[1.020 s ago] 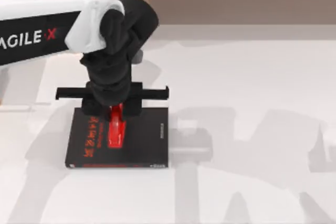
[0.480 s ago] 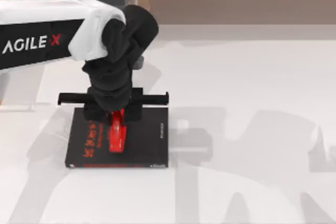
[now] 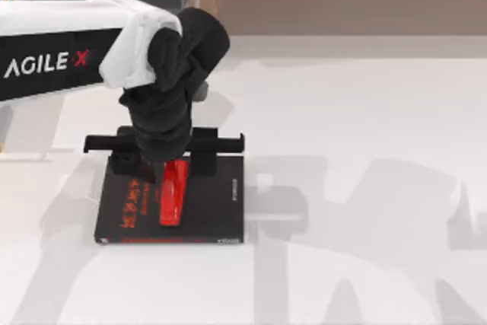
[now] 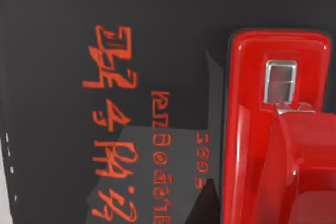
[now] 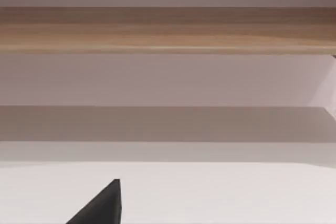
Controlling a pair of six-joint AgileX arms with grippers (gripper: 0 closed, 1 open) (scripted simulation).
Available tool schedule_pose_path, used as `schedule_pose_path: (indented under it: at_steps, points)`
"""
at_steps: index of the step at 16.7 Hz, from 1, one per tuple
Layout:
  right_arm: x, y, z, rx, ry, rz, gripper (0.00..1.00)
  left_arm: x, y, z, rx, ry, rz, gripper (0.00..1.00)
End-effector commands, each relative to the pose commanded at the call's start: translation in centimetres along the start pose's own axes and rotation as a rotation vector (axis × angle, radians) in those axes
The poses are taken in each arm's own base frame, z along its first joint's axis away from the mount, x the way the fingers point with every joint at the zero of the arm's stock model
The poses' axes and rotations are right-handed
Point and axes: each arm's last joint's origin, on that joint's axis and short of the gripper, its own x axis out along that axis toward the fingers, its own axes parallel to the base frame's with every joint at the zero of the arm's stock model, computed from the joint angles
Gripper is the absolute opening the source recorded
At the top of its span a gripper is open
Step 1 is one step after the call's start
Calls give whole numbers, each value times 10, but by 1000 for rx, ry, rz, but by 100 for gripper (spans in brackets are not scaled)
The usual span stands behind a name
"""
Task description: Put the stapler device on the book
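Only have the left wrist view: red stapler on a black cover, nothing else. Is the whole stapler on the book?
Observer: Yes. In the top view the stapler lies wholly within the book, with nothing overhanging.
Operator: Left gripper state?
Observer: The left gripper is open above the stapler's far end, fingers spread clear of it.
Operator: Right arm?
Observer: The right gripper sits over bare table, facing a wooden ledge.

Overhead cam; wrist cam close-up
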Motion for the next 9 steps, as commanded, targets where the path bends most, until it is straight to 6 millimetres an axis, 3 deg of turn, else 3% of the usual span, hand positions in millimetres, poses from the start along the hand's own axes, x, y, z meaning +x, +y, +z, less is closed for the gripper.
schedule_pose_path:
  at_steps: [3, 9]
  points:
    - [0, 0, 0, 0, 0, 0, 100, 0, 0, 0, 0, 0, 0, 98]
    - [0, 0, 0, 0, 0, 0, 100, 0, 0, 0, 0, 0, 0, 100]
